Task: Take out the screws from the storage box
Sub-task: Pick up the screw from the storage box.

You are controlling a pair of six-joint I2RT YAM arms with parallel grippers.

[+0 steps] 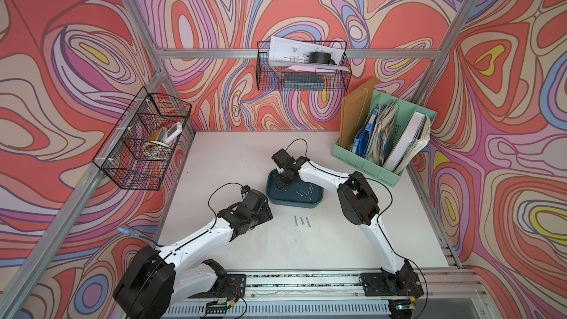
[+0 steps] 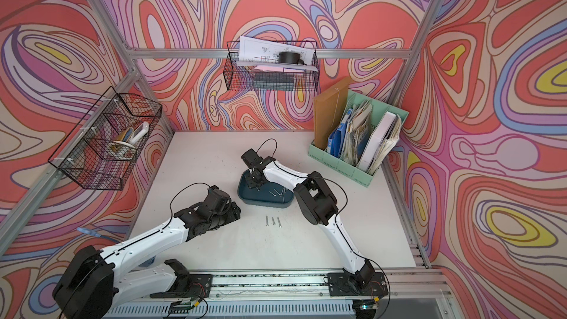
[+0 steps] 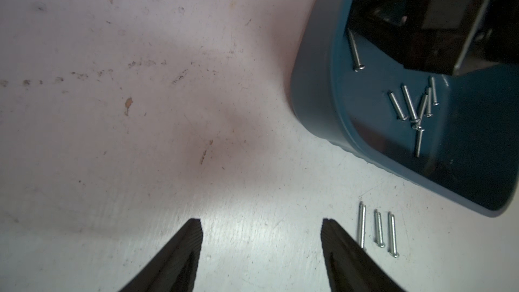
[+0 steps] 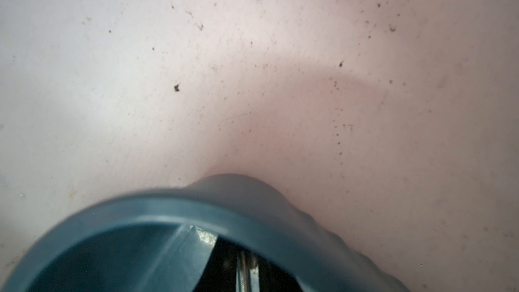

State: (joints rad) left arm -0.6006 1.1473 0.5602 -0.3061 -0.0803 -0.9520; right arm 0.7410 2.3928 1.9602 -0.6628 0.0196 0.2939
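The storage box [image 1: 294, 205] [image 2: 264, 204], a shallow dark teal tray, sits mid-table. Several screws [image 1: 306, 193] [image 2: 277, 192] [image 3: 410, 105] lie loose on its floor. Three more screws [image 1: 302, 221] [image 2: 273, 220] [image 3: 377, 228] lie side by side on the table just in front of it. My right gripper [image 1: 283, 187] [image 2: 257, 187] reaches down into the box's left end; in the right wrist view its dark fingers are closed on a thin threaded screw [image 4: 244, 268], behind the box rim [image 4: 168, 206]. My left gripper [image 1: 269, 210] [image 2: 236, 210] [image 3: 261, 221] hovers open and empty over bare table, left of the three screws.
A mint-green file organiser [image 1: 368, 167] full of folders stands at the back right corner. Black wire baskets hang on the left wall [image 1: 144, 145] and the back wall [image 1: 302, 65]. An aluminium rail [image 1: 306, 283] carrying both arm bases runs along the front edge.
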